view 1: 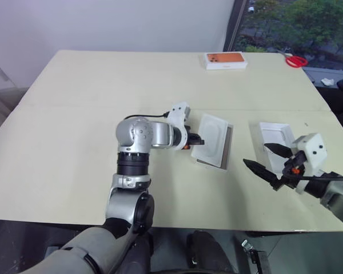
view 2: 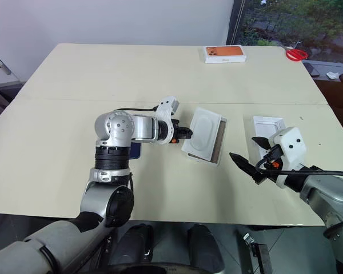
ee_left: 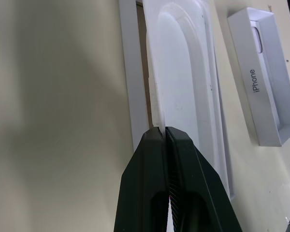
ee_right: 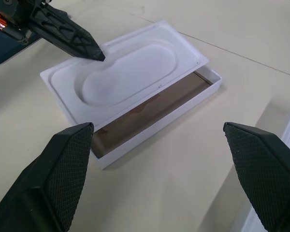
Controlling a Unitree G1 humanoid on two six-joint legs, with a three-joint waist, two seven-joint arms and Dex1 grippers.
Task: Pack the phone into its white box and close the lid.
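White moulded plastic insert, pinched at its edge by the closed left hand, lies tilted on the shallow white cardboard box. Right hand gapes empty. Dark blue phone waits unpacked on the surface; lid off.

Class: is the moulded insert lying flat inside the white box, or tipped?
Tipped. The moulded insert rests askew across the white box, one edge pinched by the left hand, baring the brown floor beneath.

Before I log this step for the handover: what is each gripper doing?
Left gripper: shut on the edge of the white moulded insert, tilted over the white box.
Right gripper: open, holding nothing.
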